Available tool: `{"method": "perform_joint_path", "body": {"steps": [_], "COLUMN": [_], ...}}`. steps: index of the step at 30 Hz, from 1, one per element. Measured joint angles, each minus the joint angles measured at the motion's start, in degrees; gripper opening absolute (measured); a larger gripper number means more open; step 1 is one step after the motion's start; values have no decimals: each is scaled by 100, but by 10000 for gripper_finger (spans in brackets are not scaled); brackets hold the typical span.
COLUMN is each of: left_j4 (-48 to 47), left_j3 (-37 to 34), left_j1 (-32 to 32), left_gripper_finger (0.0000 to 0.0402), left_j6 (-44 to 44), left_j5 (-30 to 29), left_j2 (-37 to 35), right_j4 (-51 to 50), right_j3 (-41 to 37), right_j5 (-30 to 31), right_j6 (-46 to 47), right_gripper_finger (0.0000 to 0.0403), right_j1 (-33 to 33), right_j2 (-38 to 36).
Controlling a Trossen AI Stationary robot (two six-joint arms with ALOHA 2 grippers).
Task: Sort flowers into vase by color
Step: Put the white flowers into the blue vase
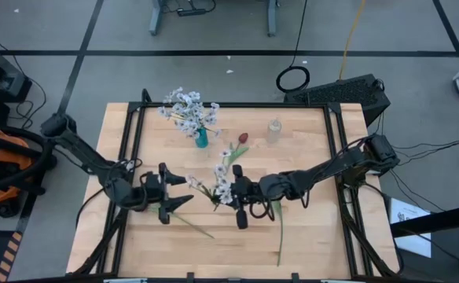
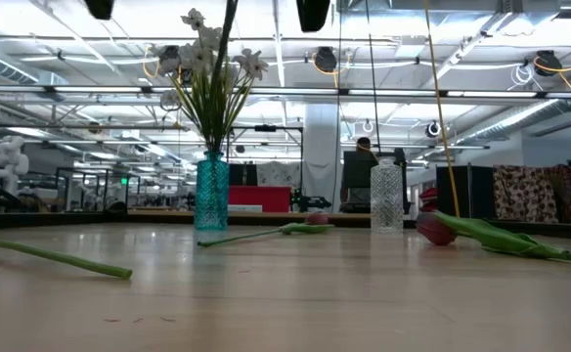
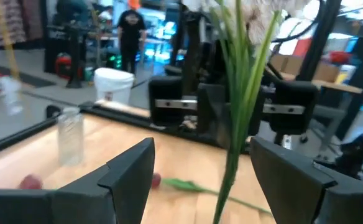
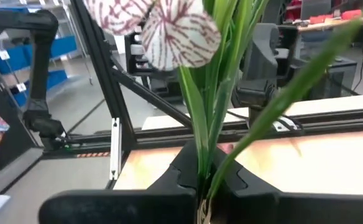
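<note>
Wooden worktop (image 1: 308, 228), no legible writing. Two vases: teal vase (image 1: 202, 139) with white sprays (image 1: 187, 110), clear vase (image 1: 274, 130) empty. Right tool (image 1: 240, 206) clamped on white spray (image 1: 223, 185) mid-worktop; left tool (image 1: 169, 203) open short of its stem. Two tulips (image 1: 242, 138) seen lying loose.

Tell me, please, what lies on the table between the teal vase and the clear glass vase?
A red tulip lies between the teal vase and the clear vase, its stem running toward the table's middle. The high view shows it; the low view confirms it on the wood.
</note>
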Motion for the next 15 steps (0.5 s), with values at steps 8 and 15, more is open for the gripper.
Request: {"method": "perform_joint_path", "body": {"steps": [8, 15], "left_j4": [264, 271], "left_j3": [217, 642], "left_j1": [391, 467], "left_gripper_finger": [268, 268], "left_j6": [275, 706], "left_j5": [833, 905], "left_j2": [588, 1092], "right_j4": [-905, -1173], "right_j3": [624, 839], "right_j5": [256, 277], "right_j6": [-58, -148], "right_gripper_finger": [0, 0], "right_j1": [112, 105], "right_j2": [193, 332]}}
